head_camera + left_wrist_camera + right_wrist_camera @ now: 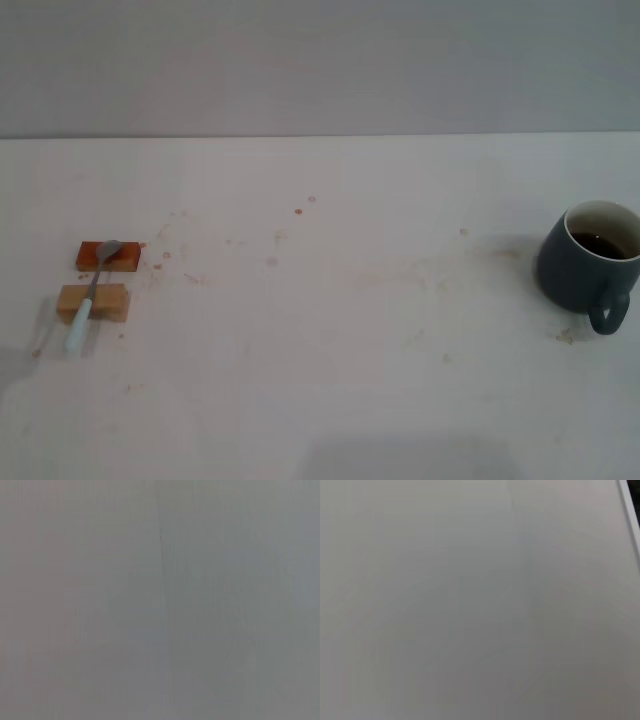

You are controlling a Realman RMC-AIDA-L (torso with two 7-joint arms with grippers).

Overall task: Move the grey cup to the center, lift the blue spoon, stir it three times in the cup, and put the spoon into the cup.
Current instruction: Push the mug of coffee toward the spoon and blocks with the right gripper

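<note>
The grey cup (590, 260) stands upright at the table's far right in the head view, its loop handle turned toward the front edge and dark liquid inside its pale interior. At the far left lies the blue spoon (92, 292), resting across two small wooden blocks, its metal bowl on the far block and its pale blue handle reaching past the near block toward the front. Neither gripper appears in any view. Both wrist views show only a plain grey surface.
A reddish wooden block (108, 256) and a lighter wooden block (93, 302) hold the spoon up off the white table (330, 330). Small brown stains dot the tabletop. A grey wall rises behind the table's far edge.
</note>
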